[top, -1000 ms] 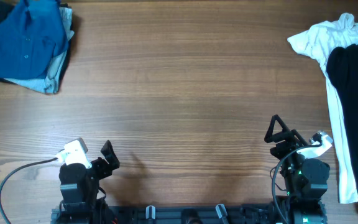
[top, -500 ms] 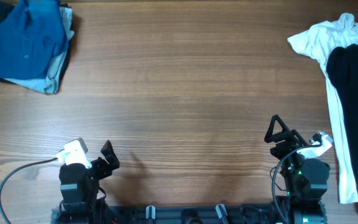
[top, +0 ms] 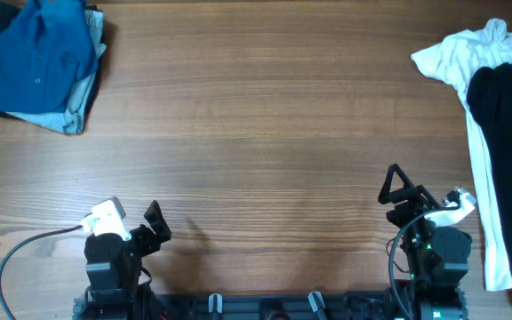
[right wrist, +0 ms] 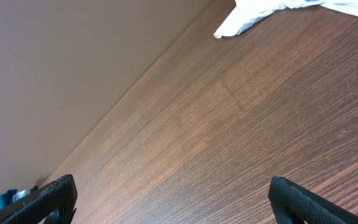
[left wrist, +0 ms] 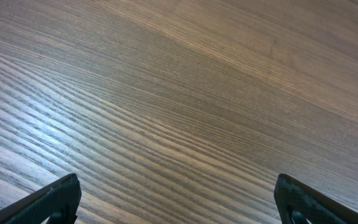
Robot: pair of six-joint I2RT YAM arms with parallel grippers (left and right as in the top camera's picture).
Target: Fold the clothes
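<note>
waiting at the near edge, we hold our left gripper [top: 153, 224] and right gripper [top: 399, 190] spread wide and empty, since the black t-shirt [top: 510, 151] lies untouched at far right atop the white t-shirt [top: 469, 53].

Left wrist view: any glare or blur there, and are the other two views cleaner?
Left wrist: a pale sheen lies on the table at lower left. Right wrist: even light, no glare; the white T-shirt is cropped at the top edge. Overhead: sharp and evenly lit, though the black T-shirt reads as a flat dark mass, cut by the frame.
</note>
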